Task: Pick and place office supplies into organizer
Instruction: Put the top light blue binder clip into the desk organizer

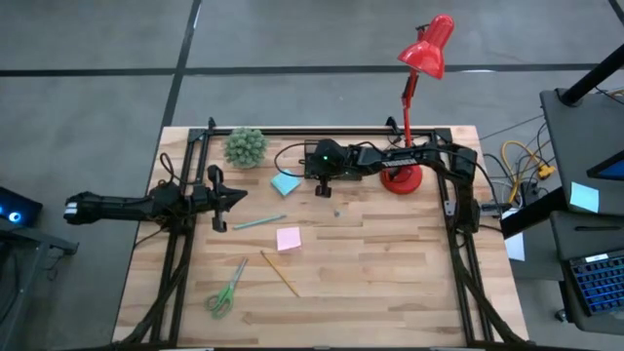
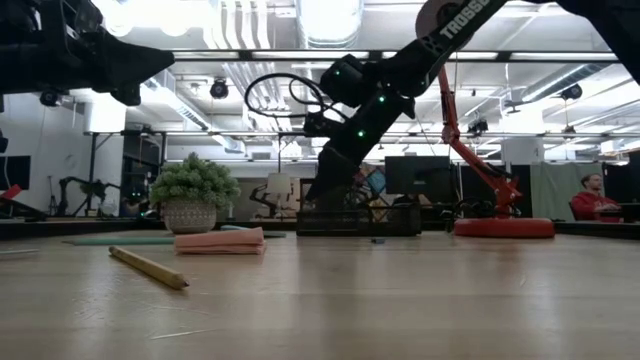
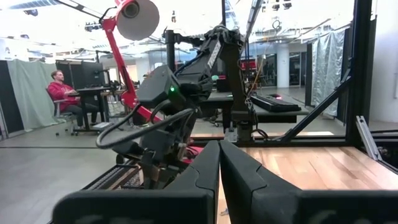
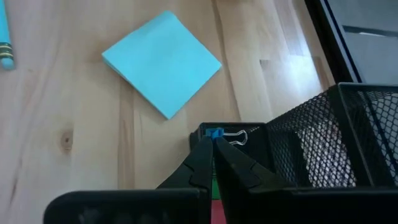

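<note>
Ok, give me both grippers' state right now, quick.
Left gripper: shut, holding nothing, hanging above the table's left side.
Right gripper: shut, over the organizer; a blue binder clip sits at its fingertips, grip unclear.

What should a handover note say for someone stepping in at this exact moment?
Right tool: shut, tips at the organizer beside a small blue binder clip; whether it grips the clip is unclear.
Left tool: shut, empty, raised at the table's left side.
Still on the table: light-blue sticky notes beside the organizer, pink sticky notes, teal pen, yellow pencil, green scissors.
Done: little to confirm; organizer contents mostly hidden.
Left: all five items above.
</note>
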